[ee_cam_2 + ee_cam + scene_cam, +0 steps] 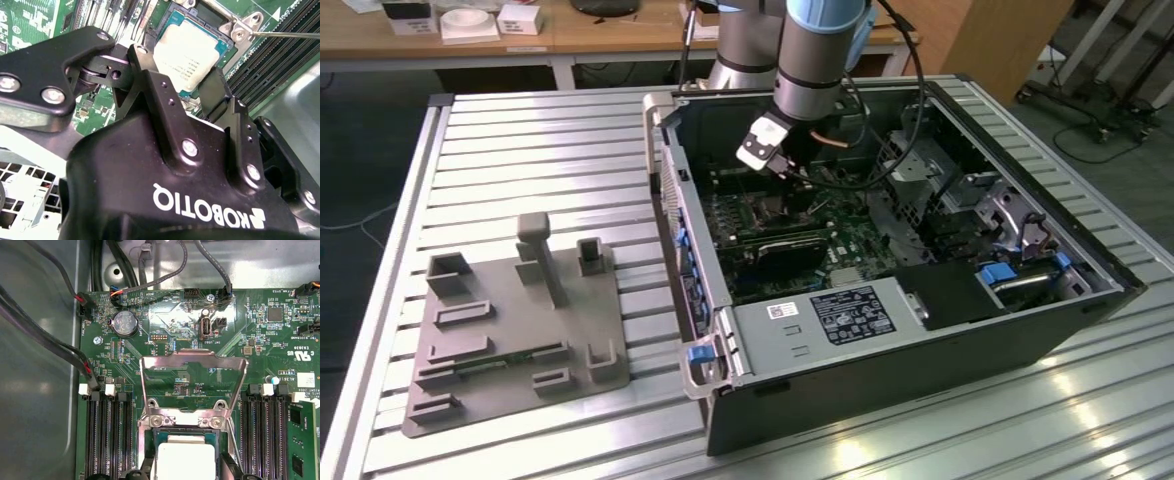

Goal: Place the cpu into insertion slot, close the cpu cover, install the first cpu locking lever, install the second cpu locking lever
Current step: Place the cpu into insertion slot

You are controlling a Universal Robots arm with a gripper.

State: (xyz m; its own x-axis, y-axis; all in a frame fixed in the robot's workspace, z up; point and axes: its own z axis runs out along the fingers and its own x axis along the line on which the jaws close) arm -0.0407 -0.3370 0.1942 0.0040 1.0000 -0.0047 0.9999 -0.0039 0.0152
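One step is nearly done: cpu (190, 45) is seated, under part-open gripper (179, 67); cpu cover (195, 357) is left open, locking lever (290, 34) unlatched

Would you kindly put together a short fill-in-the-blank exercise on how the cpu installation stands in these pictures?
1. The cpu rests in its ___ on the green motherboard.
2. The cpu cover is swung ___, not yet lowered over the chip.
3. The pincer hangs directly over the ___.
4. The grey fixture block sits on the exterior view's ___ of the computer case.

Missing words: socket; open; cpu; left
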